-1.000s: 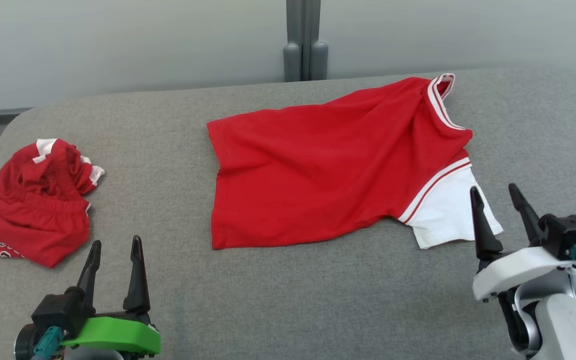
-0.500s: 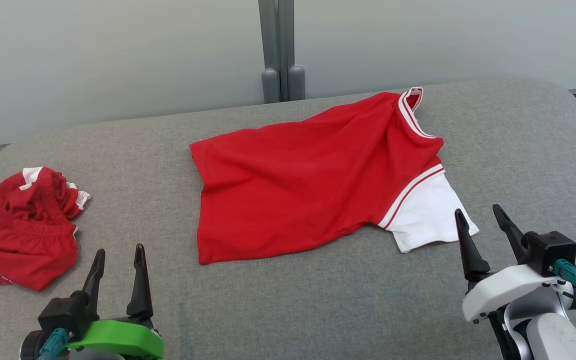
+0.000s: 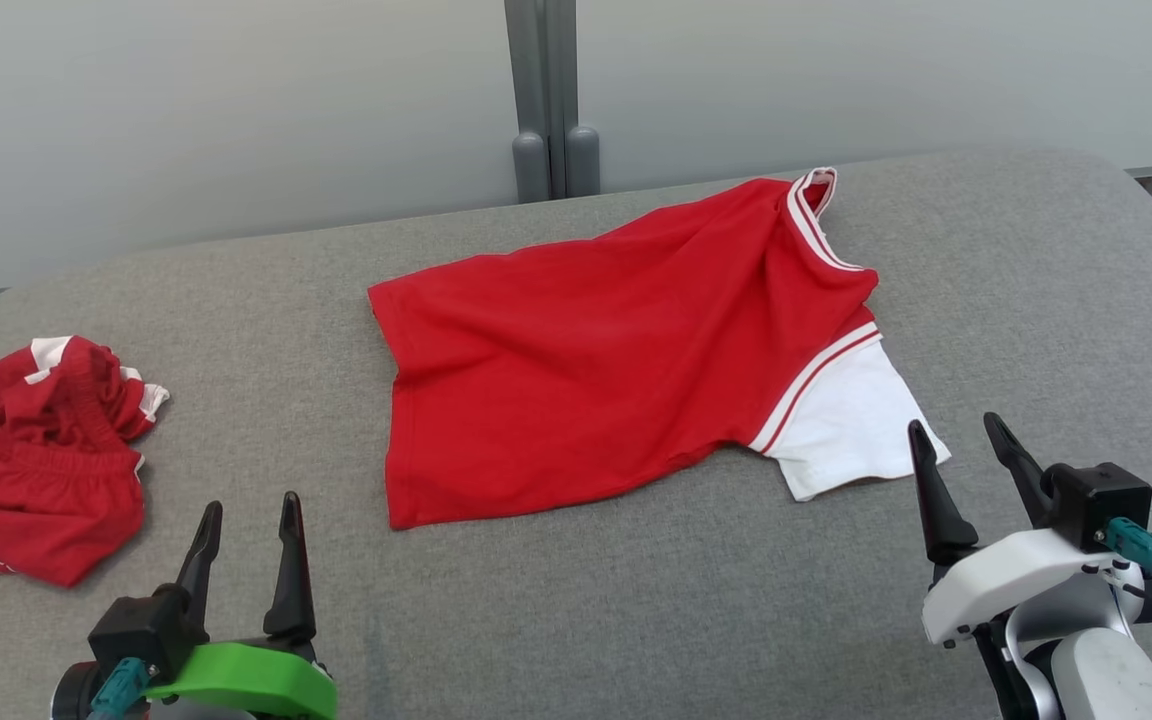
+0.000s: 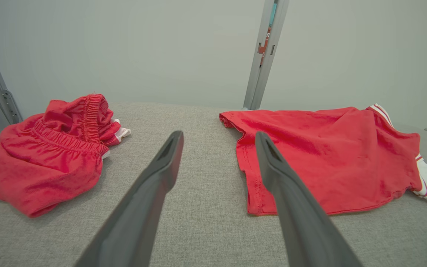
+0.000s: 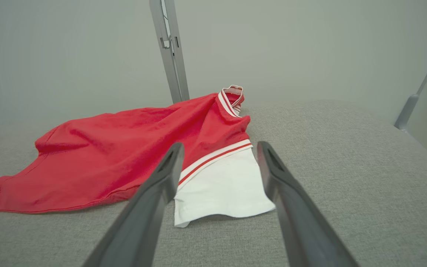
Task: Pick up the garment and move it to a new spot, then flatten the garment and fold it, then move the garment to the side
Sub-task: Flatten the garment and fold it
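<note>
Head view: both jaws wide apart, empty.

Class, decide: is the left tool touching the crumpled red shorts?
Apart. The head view shows bare grey cushion between the left tool and the crumpled red shorts; its jaws stand open, empty.

The shirt (image 3: 586, 400) is soft matt knit cloth, lightly wrinkled. The shorts (image 3: 36, 470) are similar matt cloth with a gathered elastic band. The worktop (image 3: 636, 600) wears coarse grey woven fabric. The left tool (image 3: 251, 500) and right tool (image 3: 953, 420) have matt dark plastic fingers (image 3: 288, 570), on green and smooth white plastic shells. The post (image 3: 546, 90) looks like dull metal.
</note>
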Tool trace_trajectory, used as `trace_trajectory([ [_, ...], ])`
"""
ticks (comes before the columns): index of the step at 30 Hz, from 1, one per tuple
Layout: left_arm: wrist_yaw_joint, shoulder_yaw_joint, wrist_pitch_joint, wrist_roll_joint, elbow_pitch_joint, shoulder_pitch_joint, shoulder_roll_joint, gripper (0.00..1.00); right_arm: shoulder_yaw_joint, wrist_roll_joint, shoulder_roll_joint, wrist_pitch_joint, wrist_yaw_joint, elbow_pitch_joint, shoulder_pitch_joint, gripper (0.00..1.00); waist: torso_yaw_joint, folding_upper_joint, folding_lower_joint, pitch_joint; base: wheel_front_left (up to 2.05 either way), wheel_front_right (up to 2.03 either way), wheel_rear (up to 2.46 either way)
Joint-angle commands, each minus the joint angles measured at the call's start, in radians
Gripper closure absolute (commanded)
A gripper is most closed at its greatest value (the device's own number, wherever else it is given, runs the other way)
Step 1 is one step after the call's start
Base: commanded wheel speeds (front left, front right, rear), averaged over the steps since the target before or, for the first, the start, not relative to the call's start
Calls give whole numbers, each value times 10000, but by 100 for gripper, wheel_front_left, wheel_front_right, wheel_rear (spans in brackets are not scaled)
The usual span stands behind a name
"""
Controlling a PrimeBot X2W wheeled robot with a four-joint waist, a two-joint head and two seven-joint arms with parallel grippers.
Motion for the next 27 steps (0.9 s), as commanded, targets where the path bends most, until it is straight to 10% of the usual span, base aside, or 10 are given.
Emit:
trace_trajectory([
  [1,-10,19,-3,-46,38,17,13,0,-38,-25,-20,-6,-8,-70,52,0,1,-1,0,18,0,0,0],
  [27,300,-2362,2252,-1392,5256,-3783,-32,0,-1062,-276,-414,2753,-6,5863,-4673,0,101,-1,0,2186,0,0,0],
])
